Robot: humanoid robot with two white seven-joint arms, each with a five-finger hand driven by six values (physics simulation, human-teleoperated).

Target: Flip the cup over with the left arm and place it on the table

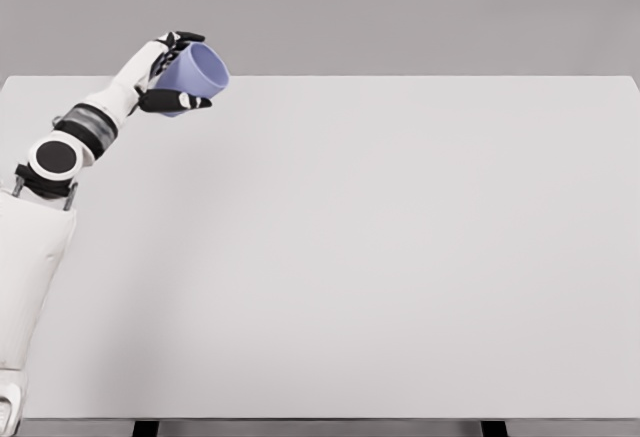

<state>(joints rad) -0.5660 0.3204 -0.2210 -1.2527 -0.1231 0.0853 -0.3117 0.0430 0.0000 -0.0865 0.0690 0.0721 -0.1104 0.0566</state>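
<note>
One left hand (172,72) curls around lavender cup (195,75), held tilted above worktop (380,257) at far left. Risks: loose finger grip slips mid-flip, or tilted release tips the cup.

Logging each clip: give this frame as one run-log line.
left hand: gripping cup | cup: purple, tilted, at table's far-left | table: white | right arm: out of view

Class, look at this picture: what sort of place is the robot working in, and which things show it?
Probably a simulated test bench, not a home: a bare white table, a plain grey backdrop, and only a lilac cup held tilted in the left robot hand.
</note>
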